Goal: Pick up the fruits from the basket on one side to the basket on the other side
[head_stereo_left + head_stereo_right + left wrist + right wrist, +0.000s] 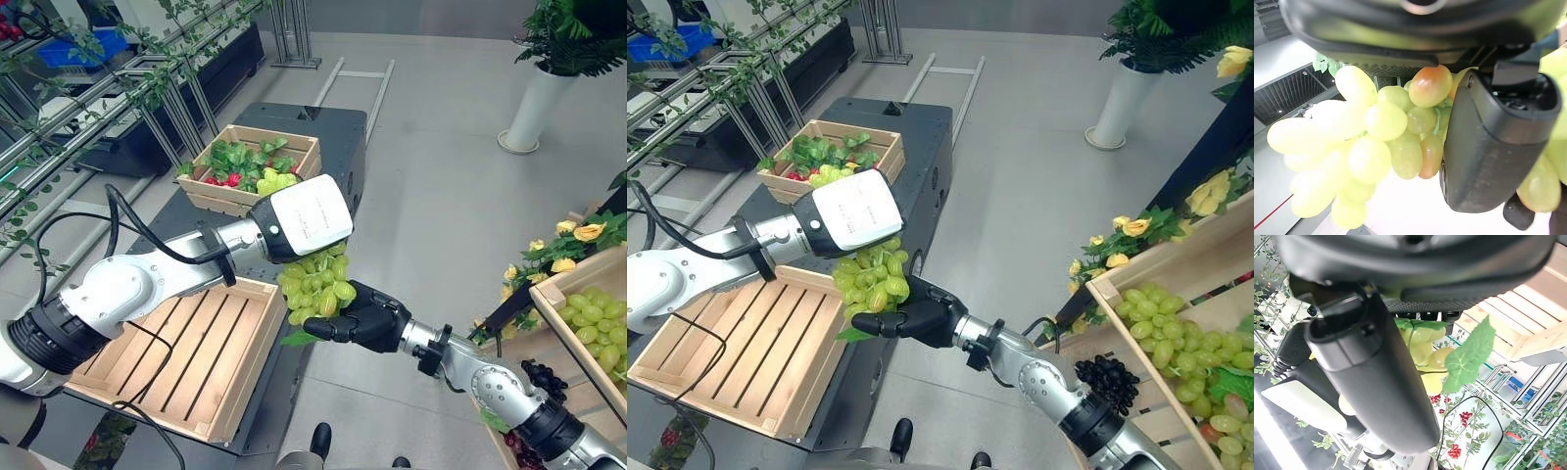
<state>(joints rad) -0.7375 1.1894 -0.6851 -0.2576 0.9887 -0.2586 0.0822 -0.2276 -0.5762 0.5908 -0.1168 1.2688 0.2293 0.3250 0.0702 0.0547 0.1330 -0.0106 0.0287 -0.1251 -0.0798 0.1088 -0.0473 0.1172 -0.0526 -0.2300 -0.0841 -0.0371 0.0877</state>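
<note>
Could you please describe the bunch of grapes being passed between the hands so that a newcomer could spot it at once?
Start at the empty slatted wooden crate near the robot's left arm. Just past its right edge, above the floor, the left hand and right hand meet around a bunch of green grapes. Unlike the grapes lying in the crate on the right, it hangs in mid-air.

The grapes [315, 284] hang in the air between the two hands, off the right edge of the table [338, 137]. The left hand [299, 223] is above them, the right hand [364, 315] just below and to their right, touching them. On the table the near crate [186, 357] lies left of the bunch, and the far crate [250, 168], with fruit in it, lies behind. Well right stands a third crate [1176, 323], seemingly on a shelf, holding more grapes [1185, 343].
</note>
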